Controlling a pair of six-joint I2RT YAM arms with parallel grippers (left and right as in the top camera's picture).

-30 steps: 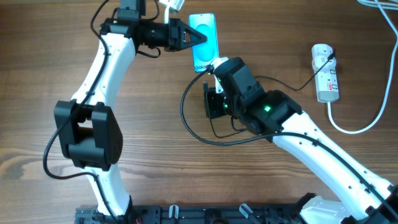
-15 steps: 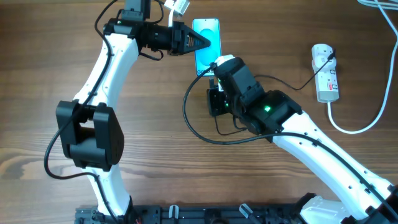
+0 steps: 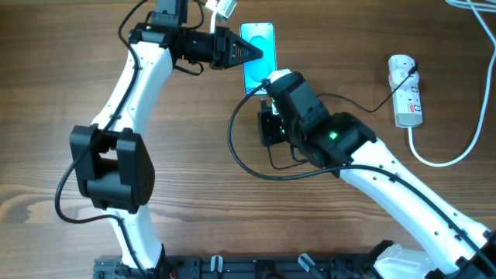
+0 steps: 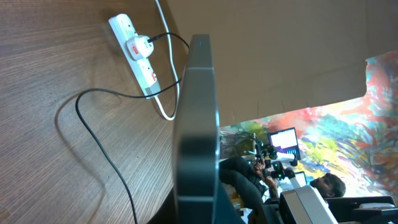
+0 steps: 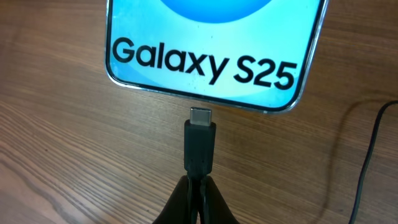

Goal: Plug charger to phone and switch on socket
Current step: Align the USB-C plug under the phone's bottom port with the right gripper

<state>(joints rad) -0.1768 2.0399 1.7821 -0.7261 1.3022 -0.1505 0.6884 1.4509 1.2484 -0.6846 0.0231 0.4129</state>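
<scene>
The phone (image 3: 263,43) has a cyan screen and is held in the air above the far middle of the table. My left gripper (image 3: 246,51) is shut on its left edge. In the left wrist view the phone (image 4: 196,124) shows edge-on. My right gripper (image 5: 198,186) is shut on the charger tip (image 5: 200,140). The tip points at the phone's lower edge (image 5: 205,93) with a small gap between them. In the overhead view the right gripper (image 3: 266,87) is just below the phone. The thin black charger cable (image 3: 232,147) loops back and runs to the white socket (image 3: 407,97), where its other end is plugged in.
A thick white cable (image 3: 449,155) leaves the socket and curves off toward the right table edge. The socket (image 4: 134,43) and black cable (image 4: 106,155) also show in the left wrist view. Beyond the table edge there are monitors and a person.
Since one second ago the left gripper and the phone have shifted slightly right, and the right gripper has followed. Nothing has moved in the last half second.
</scene>
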